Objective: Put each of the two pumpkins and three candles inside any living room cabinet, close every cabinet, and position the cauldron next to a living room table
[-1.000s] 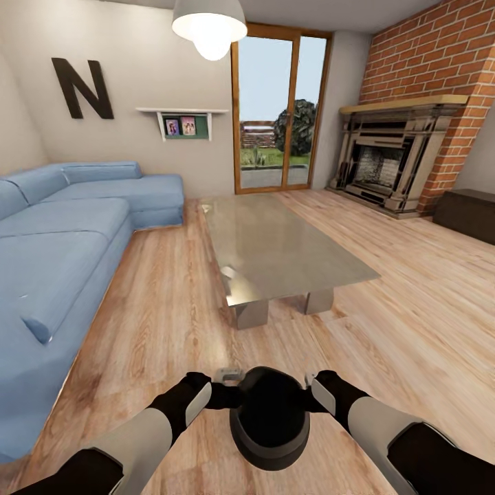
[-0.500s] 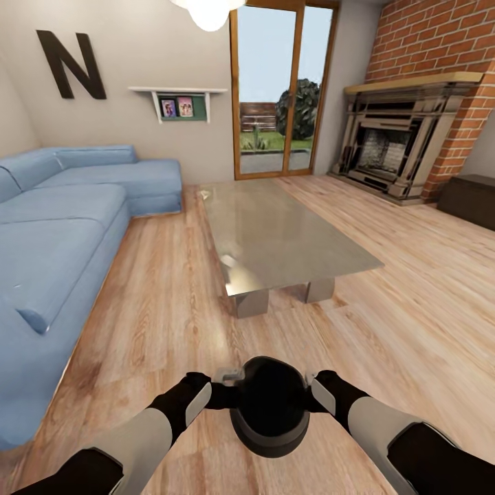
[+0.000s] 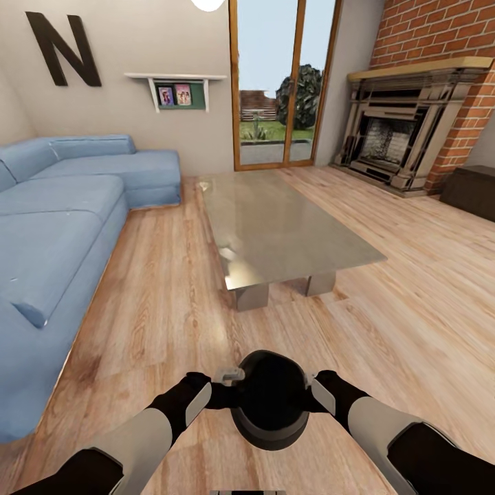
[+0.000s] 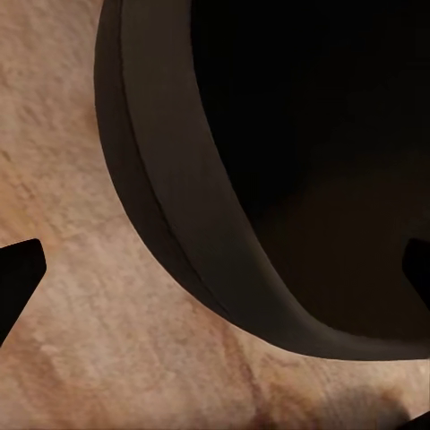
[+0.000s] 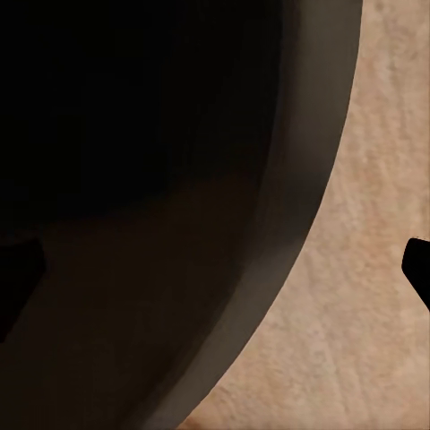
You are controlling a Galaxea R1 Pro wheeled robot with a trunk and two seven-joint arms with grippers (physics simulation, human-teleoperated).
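1. The cauldron (image 3: 270, 405) hangs above the floor (image 3: 172, 302), gripped at its rim by the left tool (image 3: 228, 378) and right tool (image 3: 311, 382).
2. It is short of the desk (image 3: 289, 227); setting it beside the desk remains.
3. The cabinet (image 3: 473, 192) looks closed; pumpkins and candles are unseen.

Light wood plank floor (image 3: 158, 302) of the living room. Standing directly on it: a low rectangular table (image 3: 282, 230) with a glossy grey glass top on two blocky feet, its top bare; a blue corner sofa (image 3: 62, 227) along the left side; a grey fireplace (image 3: 399, 144) and a dark brown cabinet (image 3: 471, 192) at far right
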